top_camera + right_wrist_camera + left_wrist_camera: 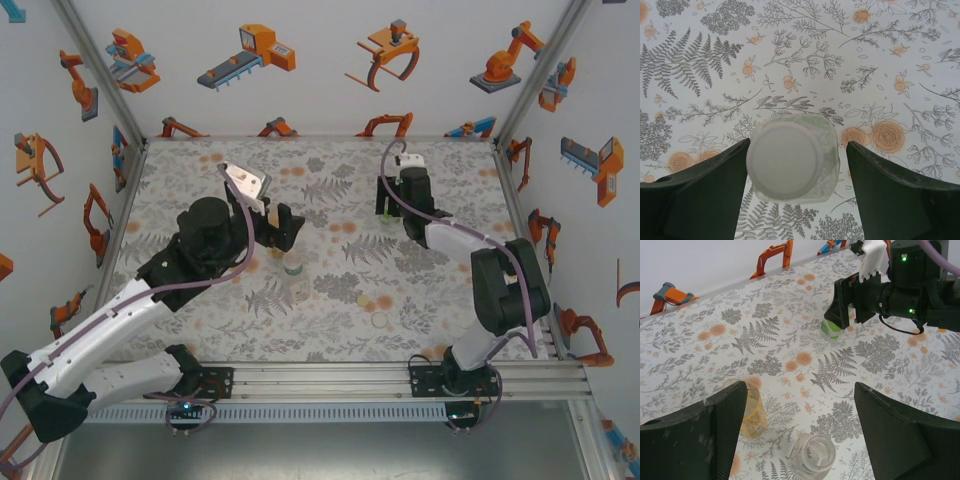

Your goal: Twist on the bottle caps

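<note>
The green bottle stands upright on the flowery table, and a white cap sits on its top. The right gripper hangs right over it, with one finger on each side. Its fingers are let loose. One is a little apart from the bottle. The other is right beside it, and I can't tell if it touches. The left gripper is spread wide too and holds nothing.

I think the job right now is the cap on the green bottle. To do it well, the fingers should be centred on the cap, squeeze it evenly and turn without tipping the bottle (it looks small and light, so a push from one side could knock it over). If the cap is tight enough, the gripper should go straight up, not sideways.

The right wrist view looks straight down on the cap and shows it lying flat over the mouth, but not how far it is screwed on. The left wrist view shows the green bottle from the side. It also shows a yellow bottle and a clear bottle close together, well apart from the green bottle. The top view shows two small round things that look like spare caps. They lie between the green bottle and the arm bases.
</note>
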Controlling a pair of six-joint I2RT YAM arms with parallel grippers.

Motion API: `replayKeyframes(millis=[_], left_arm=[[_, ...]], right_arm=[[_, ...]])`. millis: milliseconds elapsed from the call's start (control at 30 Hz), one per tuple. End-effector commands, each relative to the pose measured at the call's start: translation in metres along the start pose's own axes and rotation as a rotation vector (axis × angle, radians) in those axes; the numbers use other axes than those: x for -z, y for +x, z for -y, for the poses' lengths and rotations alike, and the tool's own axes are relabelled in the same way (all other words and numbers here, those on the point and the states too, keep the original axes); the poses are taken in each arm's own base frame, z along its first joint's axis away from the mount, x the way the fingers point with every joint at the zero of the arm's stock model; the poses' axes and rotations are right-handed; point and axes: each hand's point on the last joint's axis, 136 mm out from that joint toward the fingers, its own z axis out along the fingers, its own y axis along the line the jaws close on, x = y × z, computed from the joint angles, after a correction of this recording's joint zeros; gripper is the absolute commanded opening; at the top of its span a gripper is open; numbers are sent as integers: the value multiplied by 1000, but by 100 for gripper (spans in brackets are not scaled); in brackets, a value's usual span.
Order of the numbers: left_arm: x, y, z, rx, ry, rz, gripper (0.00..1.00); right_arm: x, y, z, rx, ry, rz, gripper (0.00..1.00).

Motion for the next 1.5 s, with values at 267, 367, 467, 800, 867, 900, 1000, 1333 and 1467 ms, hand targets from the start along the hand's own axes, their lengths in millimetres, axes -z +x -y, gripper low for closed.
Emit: replayKeyframes(millis=[267,367,467,800,867,900,1000,1333,1467], left_arm=[[-4,0,-16,94,-39,-23,81],[-7,3,-26,108,-70,-49,81],[-10,7,-35,129,-93,-74,81],[-5,9,-57,203,-99,-81,81],[-2,7,-61,205,-106,-74,81],[0,8,-62,204,-109,-72,81],[6,6,-66,206,-122,-63,81],[26,4,-77,207,-172,-41,81],[33,5,-80,207,-193,-37,81]], right_arm=[[74,-82,-9,33,-75,132,71],[93,-86,-23,63,-162,136,70],[113,-83,-45,113,-308,132,69],[208,-50,-135,308,-1018,245,68],[224,-45,-146,335,-1134,267,68],[232,-44,-151,349,-1188,275,68],[247,-38,-167,397,-1290,289,68],[230,-42,-222,412,-1133,285,72],[220,-50,-230,274,-944,275,71]])
